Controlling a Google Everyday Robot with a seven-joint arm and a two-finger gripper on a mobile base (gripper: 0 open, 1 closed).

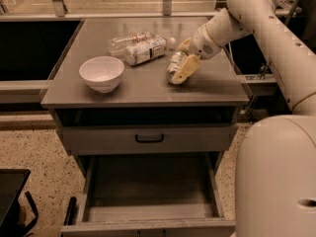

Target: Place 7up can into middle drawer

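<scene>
The 7up can (pixel 173 67) is a small silvery can, tilted, on the right half of the cabinet top. My gripper (pixel 180 68) reaches in from the right and is closing on it, with one pale yellow finger (pixel 189 69) along the can's right side. The middle drawer (pixel 148 209) is pulled out wide open at the bottom of the cabinet, directly below and in front of the top. Its grey floor is bare.
A white bowl (pixel 101 73) stands on the left of the cabinet top (pixel 143 90). Two clear plastic bottles (pixel 139 47) lie at the back centre. A shut drawer front with a black loop handle (pixel 149 138) sits above the open drawer. My white base (pixel 276 181) fills the right foreground.
</scene>
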